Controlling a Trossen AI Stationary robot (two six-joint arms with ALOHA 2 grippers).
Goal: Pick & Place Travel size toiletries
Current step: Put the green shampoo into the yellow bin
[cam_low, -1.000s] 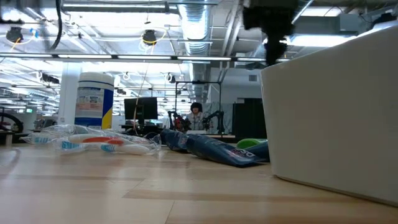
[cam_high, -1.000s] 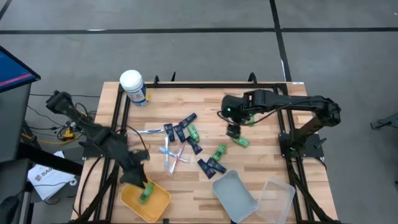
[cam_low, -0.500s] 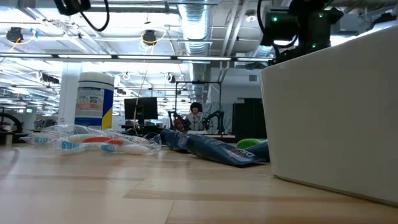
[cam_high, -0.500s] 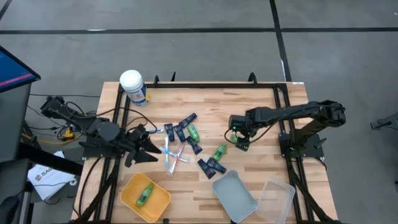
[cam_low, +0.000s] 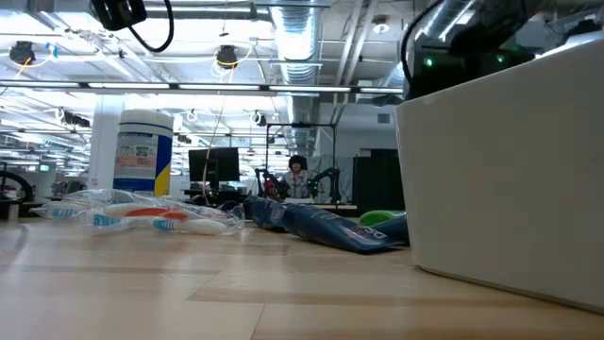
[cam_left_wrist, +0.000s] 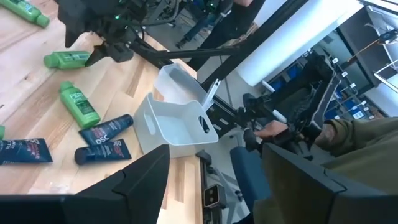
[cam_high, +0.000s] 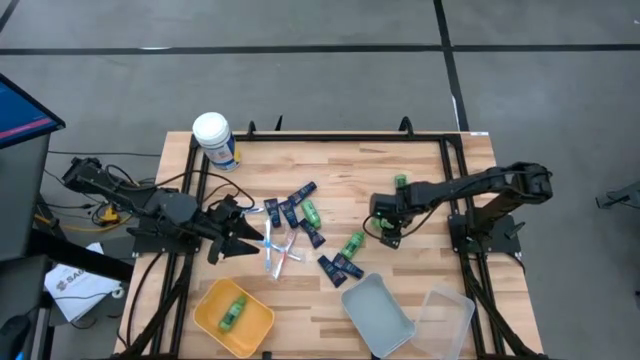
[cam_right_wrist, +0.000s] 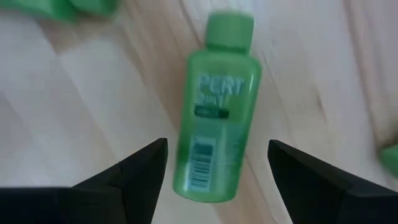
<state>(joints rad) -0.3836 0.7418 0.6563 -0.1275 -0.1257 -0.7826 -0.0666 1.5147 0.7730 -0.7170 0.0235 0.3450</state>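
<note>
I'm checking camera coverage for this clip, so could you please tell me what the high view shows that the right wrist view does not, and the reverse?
Only the high view shows the yellow tray holding one green bottle, the white-lidded canister, the navy tubes, the toothbrushes, the grey bin, the clear lid, and the left gripper near the pile.

Only the right wrist view shows the PERT label on the bottle lying flat between the open fingers.

Both show the right gripper low over the wooden table.

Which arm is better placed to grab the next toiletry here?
Right. Its right gripper hangs with jaws open astride a green bottle; the left gripper is beside the toothbrushes, gripping nothing.
</note>
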